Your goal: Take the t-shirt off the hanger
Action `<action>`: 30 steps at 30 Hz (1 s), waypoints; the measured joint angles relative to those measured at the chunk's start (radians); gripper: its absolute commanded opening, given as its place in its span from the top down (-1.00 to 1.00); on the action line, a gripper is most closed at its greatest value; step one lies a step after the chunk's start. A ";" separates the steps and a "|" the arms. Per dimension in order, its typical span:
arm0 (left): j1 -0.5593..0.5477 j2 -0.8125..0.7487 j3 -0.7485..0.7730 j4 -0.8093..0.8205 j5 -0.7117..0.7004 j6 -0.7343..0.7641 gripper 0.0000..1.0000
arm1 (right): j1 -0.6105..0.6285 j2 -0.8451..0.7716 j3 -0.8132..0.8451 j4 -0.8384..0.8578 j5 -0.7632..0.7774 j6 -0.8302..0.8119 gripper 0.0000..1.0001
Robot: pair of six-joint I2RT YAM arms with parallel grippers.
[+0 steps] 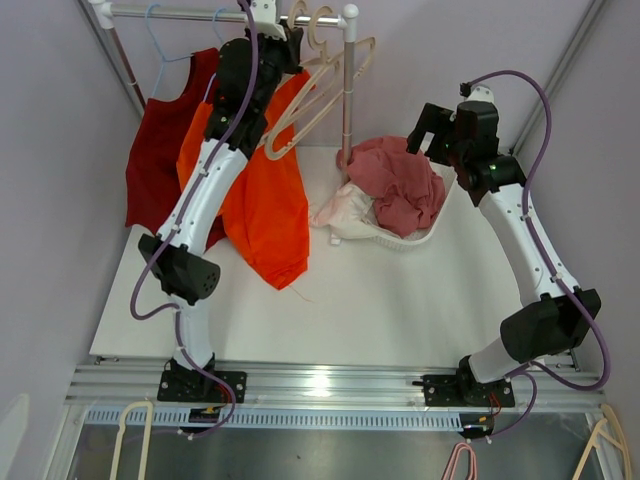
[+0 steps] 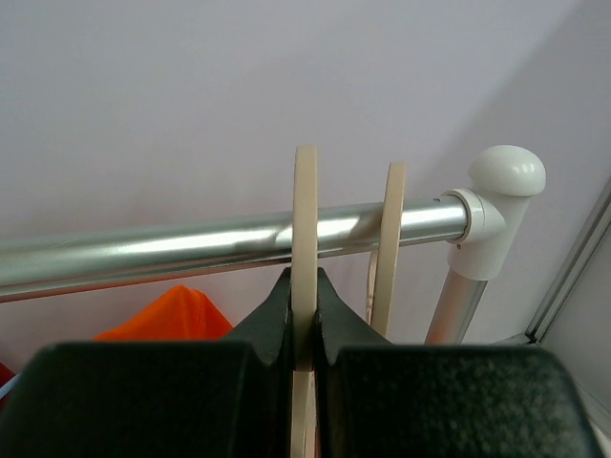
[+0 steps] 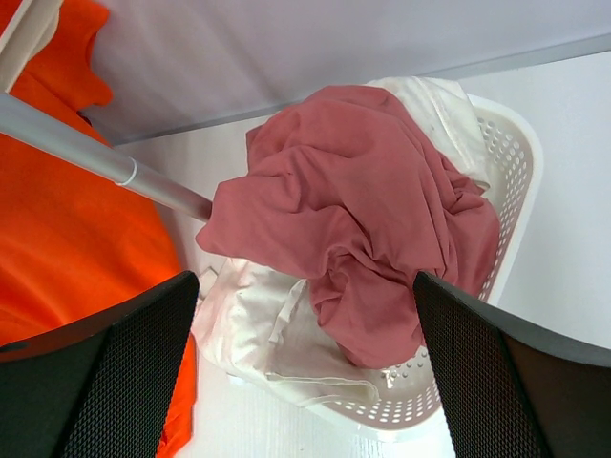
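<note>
Two robot arms (image 1: 205, 190) stood there, one left and one right. The one far rail (image 1: 190, 14) carried two hanging garments, one dark red top (image 1: 160, 150) and one orange t-shirt (image 1: 270, 210), plus two light blue hangers (image 1: 158, 45) and cream hangers (image 1: 310, 105), of which two hooks were seen. The one white basket (image 1: 425, 235) on the right held two garments, one pink garment (image 1: 400, 180) and one white garment (image 1: 345, 212), and three loose hangers (image 1: 130, 435) lay at the near edge, two cream and one pink.
</note>
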 measured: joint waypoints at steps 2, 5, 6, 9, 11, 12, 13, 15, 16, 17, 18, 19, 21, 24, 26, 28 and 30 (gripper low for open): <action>0.000 0.003 0.000 -0.006 0.003 0.000 0.61 | 0.000 -0.001 -0.002 0.000 -0.003 0.000 -0.99; 0.000 0.003 0.000 -0.011 0.002 -0.005 0.48 | 0.000 -0.002 -0.003 0.000 -0.007 0.000 -0.99; 0.000 0.003 0.000 -0.011 0.000 -0.007 0.46 | 0.000 -0.002 -0.004 0.000 -0.008 0.000 -0.99; 0.000 0.001 0.000 -0.016 -0.002 -0.005 0.42 | 0.000 -0.003 -0.005 0.000 -0.015 0.000 -0.99; 0.001 -0.006 0.000 -0.029 -0.002 0.002 0.37 | 0.000 -0.004 -0.005 0.000 -0.018 0.000 -0.99; 0.001 -0.015 -0.002 -0.034 -0.002 0.003 0.36 | 0.000 -0.004 -0.005 0.000 -0.019 0.000 -0.99; 0.002 -0.027 -0.007 -0.041 0.000 0.003 0.35 | 0.000 -0.004 -0.005 0.000 -0.020 0.000 -0.99; 0.009 -0.067 -0.024 -0.053 0.013 0.003 0.32 | -0.001 -0.004 -0.005 0.000 -0.023 0.000 -0.99; 0.014 -0.093 -0.036 -0.058 0.030 0.003 0.27 | -0.001 -0.004 -0.005 0.000 -0.025 0.000 -0.99; 0.023 -0.123 -0.050 -0.067 0.051 0.003 0.19 | -0.001 -0.004 -0.005 0.000 -0.028 0.000 -0.99; 0.035 -0.161 -0.069 -0.070 0.072 0.003 0.14 | -0.001 -0.004 -0.005 0.000 -0.032 0.000 -0.99; 0.049 -0.200 -0.093 -0.067 0.088 0.003 -0.01 | -0.001 -0.004 -0.005 0.000 -0.038 0.000 -0.99; 0.095 -0.287 -0.151 -0.063 0.127 -0.001 -0.12 | -0.001 -0.004 -0.005 0.000 -0.049 0.000 -0.99; 0.195 -0.363 -0.159 -0.064 0.180 -0.018 -0.29 | -0.001 -0.004 -0.005 0.000 -0.066 0.000 -0.99; 0.275 -0.365 -0.121 -0.069 0.223 -0.035 -0.40 | -0.001 -0.004 -0.005 0.000 -0.073 0.000 -0.99; 0.343 -0.354 -0.100 -0.076 0.274 -0.053 -0.47 | -0.001 -0.005 -0.005 0.000 -0.076 0.000 -0.99; 0.393 -0.328 -0.091 -0.089 0.331 -0.065 -0.54 | -0.001 -0.009 -0.005 0.000 -0.079 0.000 -0.99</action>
